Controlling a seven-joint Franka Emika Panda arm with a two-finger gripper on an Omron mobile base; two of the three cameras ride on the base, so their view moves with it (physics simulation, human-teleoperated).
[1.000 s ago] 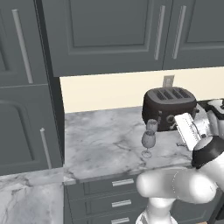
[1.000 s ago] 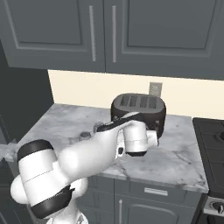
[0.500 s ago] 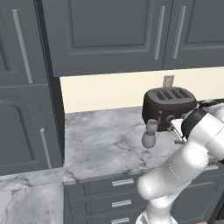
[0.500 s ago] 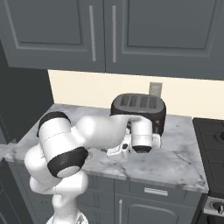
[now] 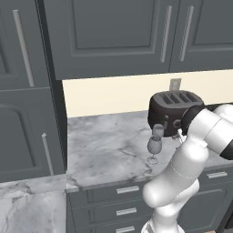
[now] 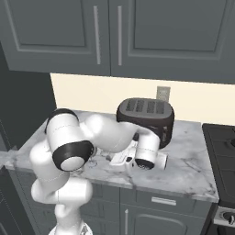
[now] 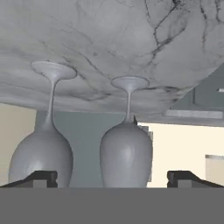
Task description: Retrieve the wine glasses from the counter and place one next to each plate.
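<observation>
Two clear wine glasses stand side by side on the marble counter, just in front of a dark toaster. In the left base view one glass is nearer the counter's front edge and the other is behind it. The hand view is rolled upside down, so the counter fills its top and both glasses hang foot-up. My gripper is open, level with the bowls. The bowl of one glass lies ahead of the gap between the fingertips, and the second glass is ahead of the left fingertip. The plates are out of view.
A dark four-slot toaster stands against the cream back wall below a wall outlet. Dark grey upper cabinets hang over the counter, with drawers below. A black stove adjoins at the right.
The arm has folded and swung, its elbow coming round in front of the counter while the hand rolled over at the glasses. Both glasses stand where they were.
</observation>
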